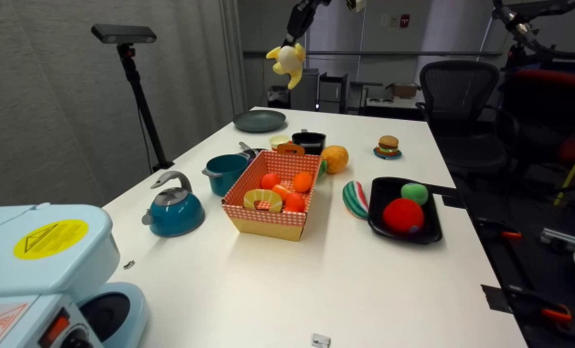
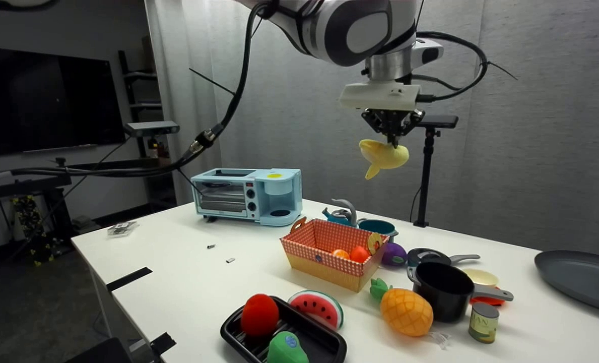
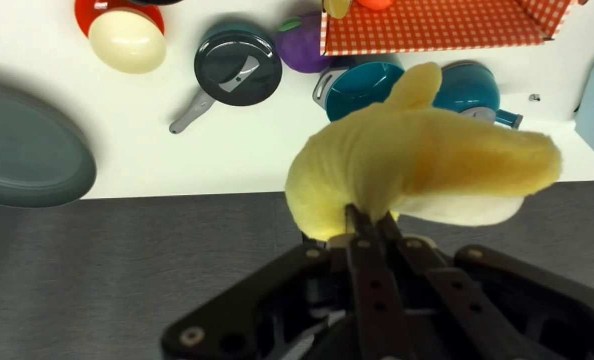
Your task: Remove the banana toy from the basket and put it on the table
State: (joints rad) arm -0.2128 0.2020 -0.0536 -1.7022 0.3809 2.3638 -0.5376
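The banana toy (image 1: 289, 61) is soft, pale yellow and white, with peel-like flaps; it also shows in an exterior view (image 2: 382, 155) and the wrist view (image 3: 416, 150). My gripper (image 2: 392, 141) is shut on it, its fingertips (image 3: 374, 220) pinching a fold. The toy hangs high above the table (image 1: 248, 299), touching nothing below. The basket (image 1: 268, 229), with red-and-white checkered sides, stands on the table below and holds several red and orange toy fruits. It also shows in an exterior view (image 2: 324, 267) and at the top of the wrist view (image 3: 451, 32).
Near the basket stand a teal pot (image 1: 227, 171), a teal kettle (image 1: 176, 212), a pineapple toy (image 2: 406, 311) and a black pot (image 2: 443, 290). A black tray (image 1: 430, 232), a watermelon slice (image 2: 317, 308), a burger toy (image 1: 388, 146), a grey plate (image 1: 259, 121) and a light-blue oven (image 2: 251, 196) are also on the table.
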